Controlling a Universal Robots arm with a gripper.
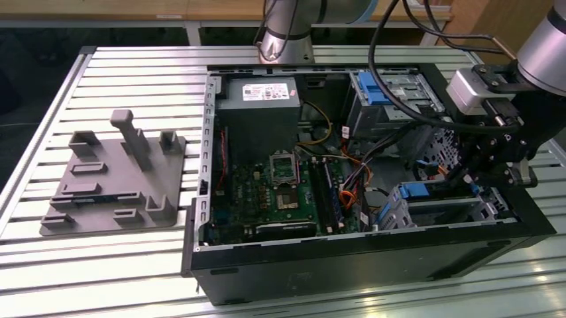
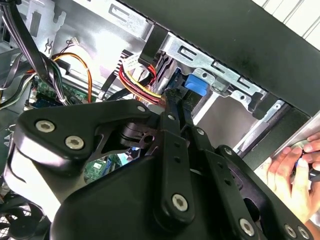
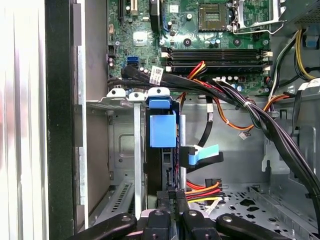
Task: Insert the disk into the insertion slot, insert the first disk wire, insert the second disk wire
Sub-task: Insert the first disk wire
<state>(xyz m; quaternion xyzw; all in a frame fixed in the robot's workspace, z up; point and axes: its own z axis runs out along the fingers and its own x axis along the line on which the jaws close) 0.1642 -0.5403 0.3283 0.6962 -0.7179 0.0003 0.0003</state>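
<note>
Silver slats of the table (image 1: 124, 265) bear the open computer case (image 1: 372, 258); we see the gripper (image 3: 170, 195) nipped narrow on the disk wire (image 3: 202, 189) beside the disk (image 3: 162, 131).

The arm (image 1: 285, 30) is made of silver-grey tubes with darker joints, and black cables (image 1: 372, 41) loop along it to a pale grey box (image 1: 473, 89) at the wrist. The hand (image 2: 173, 97) is matte black, built of flat linkage bars pinned with bright silver screws (image 2: 180, 202).
</note>
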